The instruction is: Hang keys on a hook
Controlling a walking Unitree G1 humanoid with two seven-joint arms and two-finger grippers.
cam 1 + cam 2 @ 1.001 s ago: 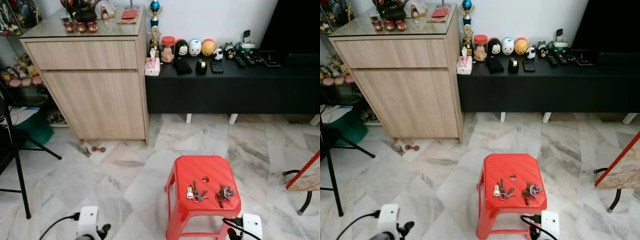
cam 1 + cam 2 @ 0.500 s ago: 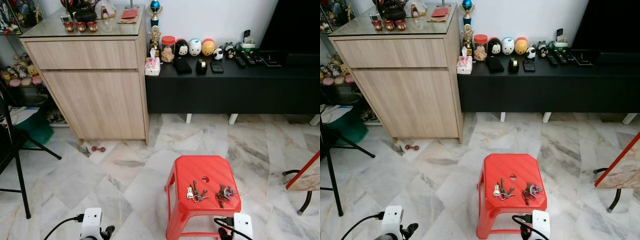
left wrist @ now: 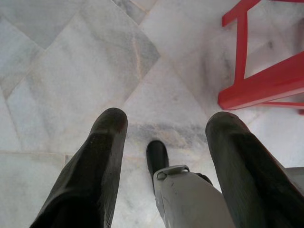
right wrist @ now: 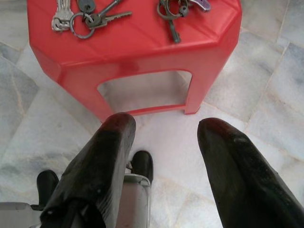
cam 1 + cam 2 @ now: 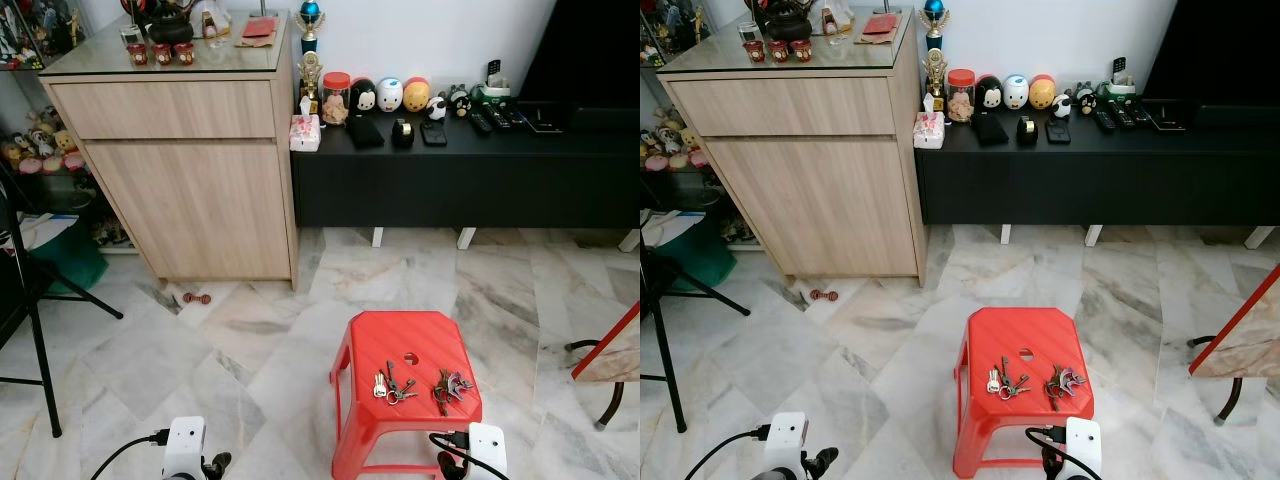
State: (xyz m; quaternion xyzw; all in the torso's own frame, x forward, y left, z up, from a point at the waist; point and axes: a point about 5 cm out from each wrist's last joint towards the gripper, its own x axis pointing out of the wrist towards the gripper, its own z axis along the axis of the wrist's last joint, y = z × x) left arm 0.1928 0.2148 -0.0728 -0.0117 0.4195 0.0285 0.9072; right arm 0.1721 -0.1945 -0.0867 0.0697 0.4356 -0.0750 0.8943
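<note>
Two bunches of keys lie on a red plastic stool (image 5: 400, 340): a silver-and-dark bunch (image 5: 390, 383) on the left and a bunch with a purple tag (image 5: 450, 384) on the right. The right wrist view shows them too, the left bunch (image 4: 88, 16) and the right bunch (image 4: 175, 9). My right gripper (image 4: 166, 126) hangs open over the floor just in front of the stool. Low over the marble floor to the stool's left, my left gripper (image 3: 166, 123) is open and holds nothing. Both white wrists, left (image 5: 183, 448) and right (image 5: 482, 448), sit at the lower edge.
A tall wooden cabinet (image 5: 190, 190) stands at the back left, beside a low black bench (image 5: 460, 180) loaded with figurines and remotes. A black tripod leg (image 5: 40, 340) is at the left, a chair leg (image 5: 600, 400) at the right. A small red object (image 5: 196, 298) lies by the cabinet.
My right wrist has shifted a little to the left, closer to the stool's front. The left wrist has shifted slightly. The keys have not moved.
</note>
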